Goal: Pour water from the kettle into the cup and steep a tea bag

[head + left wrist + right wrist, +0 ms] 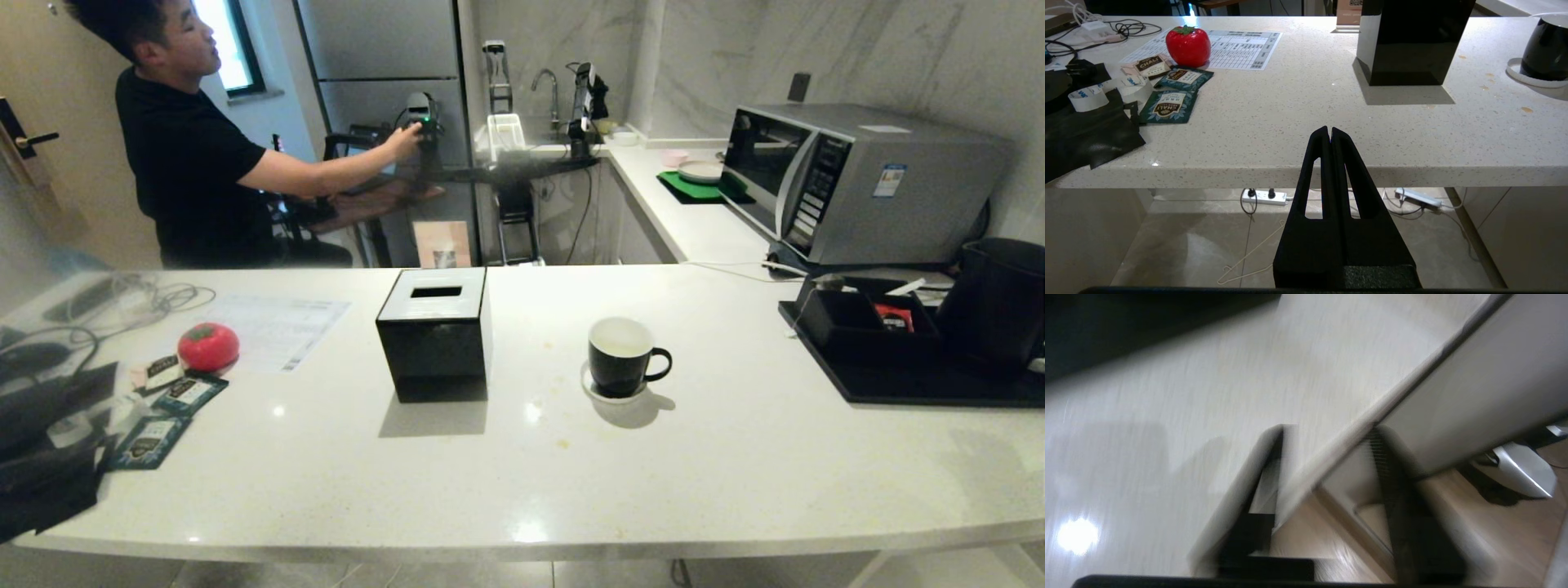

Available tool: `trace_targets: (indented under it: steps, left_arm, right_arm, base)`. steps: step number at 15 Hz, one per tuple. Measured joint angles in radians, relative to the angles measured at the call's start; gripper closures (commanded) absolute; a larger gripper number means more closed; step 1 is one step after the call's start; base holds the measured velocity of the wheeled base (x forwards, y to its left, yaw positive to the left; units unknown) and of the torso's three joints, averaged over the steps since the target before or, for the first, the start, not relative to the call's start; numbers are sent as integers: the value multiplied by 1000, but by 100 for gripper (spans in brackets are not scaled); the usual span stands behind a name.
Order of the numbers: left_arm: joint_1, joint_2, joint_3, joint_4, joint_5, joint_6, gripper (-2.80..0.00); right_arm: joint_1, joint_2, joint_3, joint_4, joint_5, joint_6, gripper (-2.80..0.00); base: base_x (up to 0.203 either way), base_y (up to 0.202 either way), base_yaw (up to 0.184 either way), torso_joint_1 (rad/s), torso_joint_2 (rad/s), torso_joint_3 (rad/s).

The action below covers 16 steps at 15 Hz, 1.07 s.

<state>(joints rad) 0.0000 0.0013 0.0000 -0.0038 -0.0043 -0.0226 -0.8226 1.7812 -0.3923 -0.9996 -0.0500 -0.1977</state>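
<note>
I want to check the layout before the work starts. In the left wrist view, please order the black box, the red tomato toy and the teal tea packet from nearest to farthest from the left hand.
From the shut left hand:
1. Black box, ahead, slightly right.
2. Teal tea packet, left.
3. Red tomato toy, farther back on the left.

Left gripper [1330, 132]: two matte black tapered fingers, each with a long slot cut through, rising from a blocky black base with a textured pad. Right gripper [1327, 457]: black ribbed fingers, blurred.
</note>
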Motion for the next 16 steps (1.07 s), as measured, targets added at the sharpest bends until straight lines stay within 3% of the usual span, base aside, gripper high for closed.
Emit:
trace_targets:
  steps: [4, 8, 11, 16]
  left_arm:
    - [0, 0, 0, 0, 0, 0, 0]
    - [0, 0, 0, 0, 0, 0, 0]
    - [0, 0, 0, 0, 0, 0, 0]
    - [0, 0, 0, 0, 0, 0, 0]
  right_arm:
    - [0, -144, 129, 59, 102, -46, 0]
    - [18, -335, 207, 207, 185, -84, 0]
    - [115, -516, 290, 322, 210, -92, 0]
    - [355, -835, 380, 513, 214, -78, 0]
  base:
    - [0, 0, 0, 0, 0, 0]
    - [0, 0, 0, 0, 0, 0]
    - [0, 0, 0, 0, 0, 0]
    - [0, 0, 0, 0, 0, 0]
